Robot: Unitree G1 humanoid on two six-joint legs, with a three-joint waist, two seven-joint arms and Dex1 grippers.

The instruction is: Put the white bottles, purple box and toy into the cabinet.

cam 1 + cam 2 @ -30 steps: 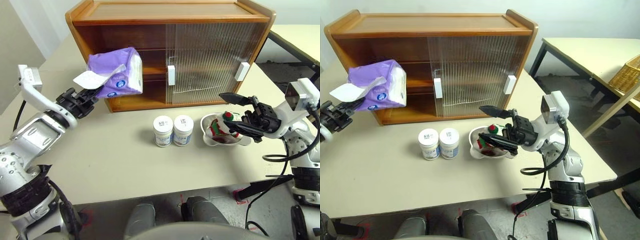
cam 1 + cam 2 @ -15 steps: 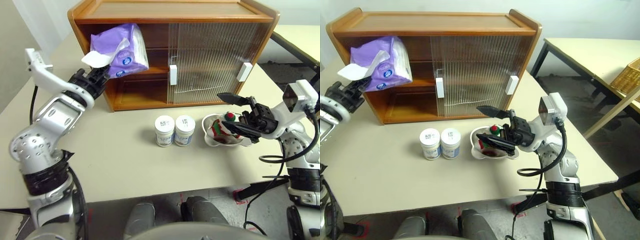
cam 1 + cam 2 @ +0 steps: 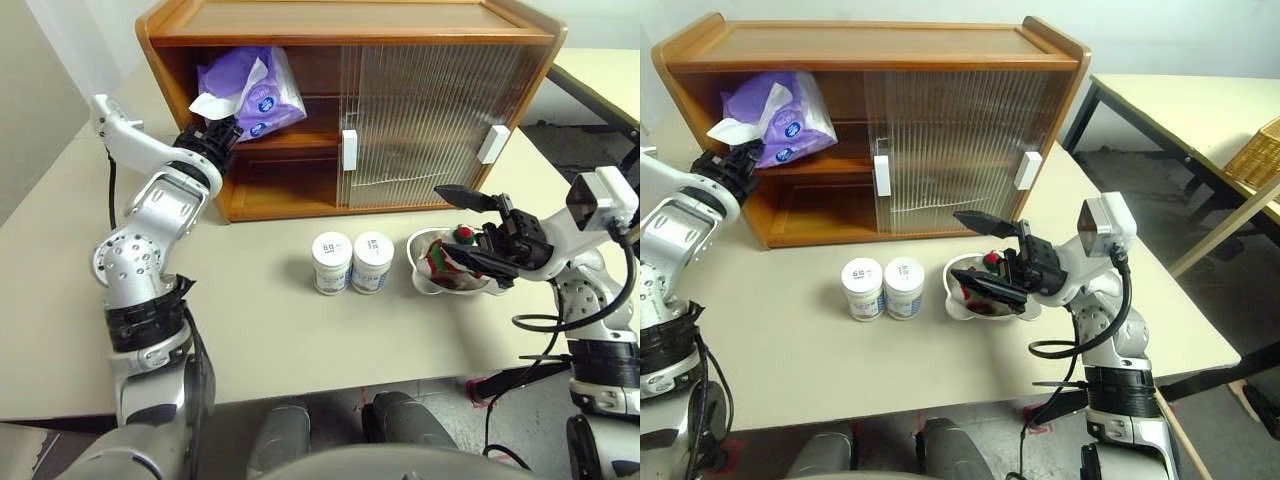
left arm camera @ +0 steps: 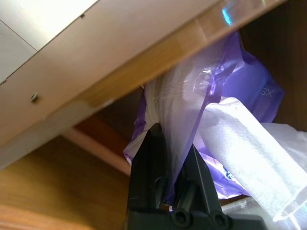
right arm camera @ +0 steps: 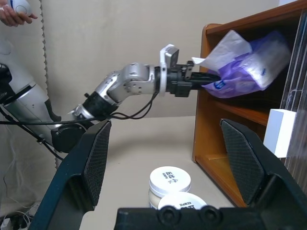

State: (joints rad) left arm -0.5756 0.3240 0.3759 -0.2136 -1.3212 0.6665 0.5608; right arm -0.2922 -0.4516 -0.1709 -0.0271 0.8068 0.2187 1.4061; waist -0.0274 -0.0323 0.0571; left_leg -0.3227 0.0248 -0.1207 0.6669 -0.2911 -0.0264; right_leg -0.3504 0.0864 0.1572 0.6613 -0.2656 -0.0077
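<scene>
My left gripper [image 3: 222,130] is shut on the edge of the purple box [image 3: 255,90], holding it tilted in the open left end of the cabinet's [image 3: 350,22] upper shelf; the left wrist view shows the black fingers [image 4: 153,158] pinching the lilac wrapper [image 4: 230,81]. Two white bottles [image 3: 332,262] [image 3: 372,261] stand side by side on the table in front of the cabinet. The toy [image 3: 441,257] lies in a white bowl to their right. My right gripper [image 3: 465,230] hovers open just over the toy, touching nothing.
Ribbed sliding doors [image 3: 420,110] cover the cabinet's middle and right. The white bowl [image 3: 424,280] sits right of the table's centre. A second table with a wicker basket [image 3: 1260,150] stands off to the right. A person's hand [image 5: 14,12] shows far off.
My left arm has carried the purple box up and forward, from in front of the cabinet into its upper shelf opening. The right gripper, bottles and toy have stayed put.
</scene>
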